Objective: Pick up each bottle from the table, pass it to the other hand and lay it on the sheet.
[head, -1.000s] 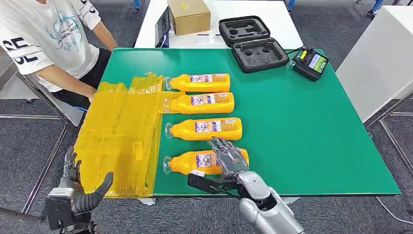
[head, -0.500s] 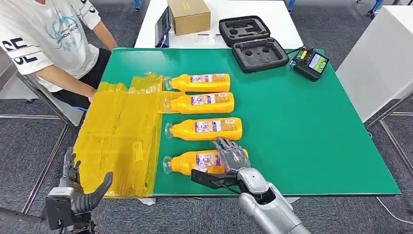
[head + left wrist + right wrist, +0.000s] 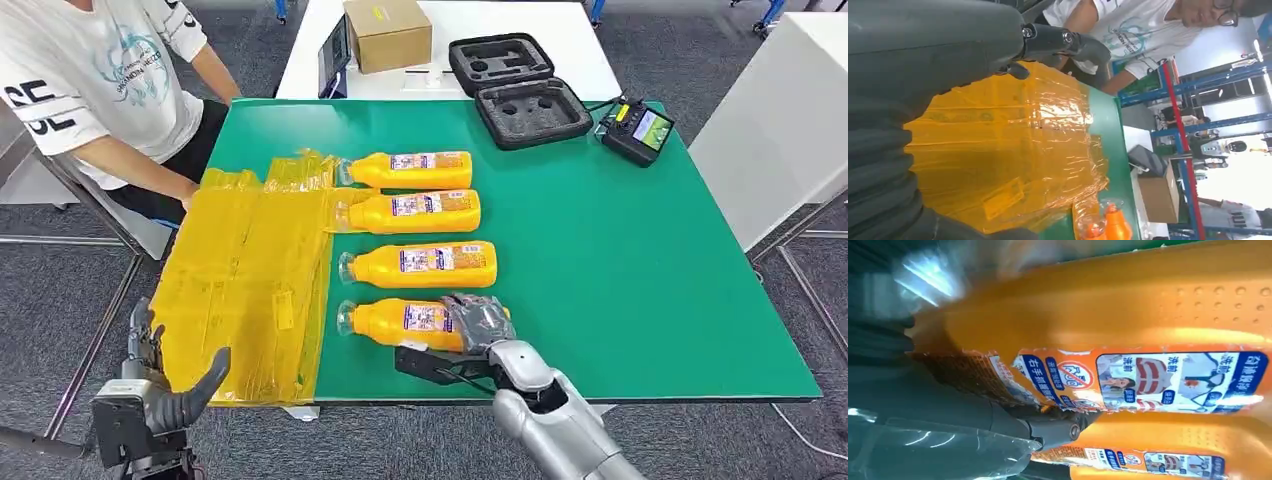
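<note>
On the green table (image 3: 620, 270) in front of me, the yellow sheet (image 3: 245, 280) covers the left side, its near edge hanging over the table's edge. Four orange bottles lie in a column just right of it, caps pointing toward the sheet. The nearest bottle (image 3: 400, 322) is the one I'm working: my right hand (image 3: 478, 325) is wrapped over its base end, fingers curled on top and the thumb underneath, so I judge it gripped, though I cannot tell whether it has left the table. The right wrist view has its label (image 3: 1148, 377) close up, with the next bottle (image 3: 1158, 460) just beside.

My left hand (image 3: 160, 385) waits raised off the table's near left corner, fingers spread wide, holding nothing, close by the sheet's overhang.

So this is the pick-up step on the first bottle. Next I'd need to lift it clear of its neighbour, carry it left above the sheet, and bring the left hand over to take the neck end before releasing.
</note>
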